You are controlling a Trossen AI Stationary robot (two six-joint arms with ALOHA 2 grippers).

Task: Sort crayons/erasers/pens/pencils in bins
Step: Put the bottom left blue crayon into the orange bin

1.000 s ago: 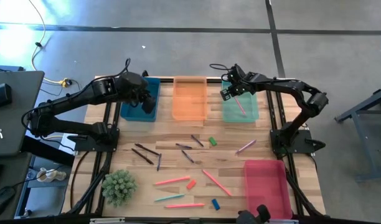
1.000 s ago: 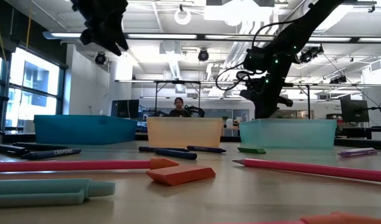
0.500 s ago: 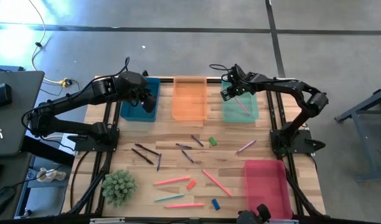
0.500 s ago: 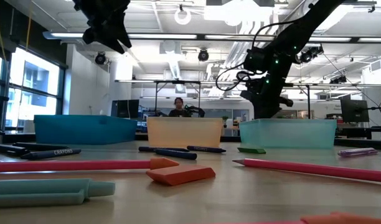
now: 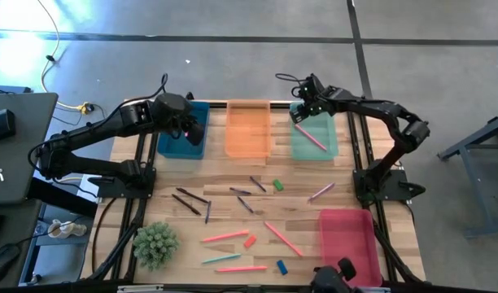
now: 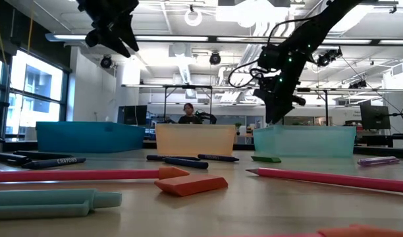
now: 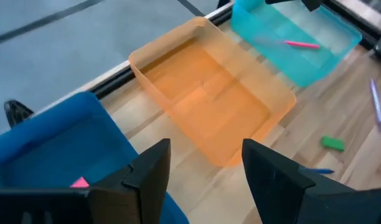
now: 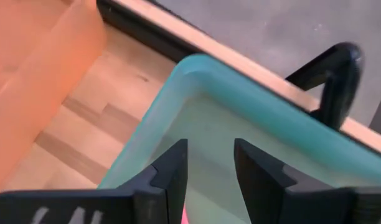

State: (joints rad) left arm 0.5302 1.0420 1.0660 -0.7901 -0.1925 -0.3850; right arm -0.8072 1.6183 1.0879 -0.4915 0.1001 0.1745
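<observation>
High view shows us, nearest, pencils [image 5: 225, 237], erasers [image 5: 250, 241] and the red-pink bin [image 5: 347, 244] on the tabletop [image 5: 298, 195], then crayons [image 5: 190, 195]. Beyond, the left gripper [image 5: 194, 130] hangs over the blue bin [image 5: 176, 145], jaws spread; the right gripper [image 5: 302, 111] hangs over the green-teal bin [image 5: 330, 150], jaws apart and empty, a pink pencil [image 5: 312, 137] inside.
</observation>
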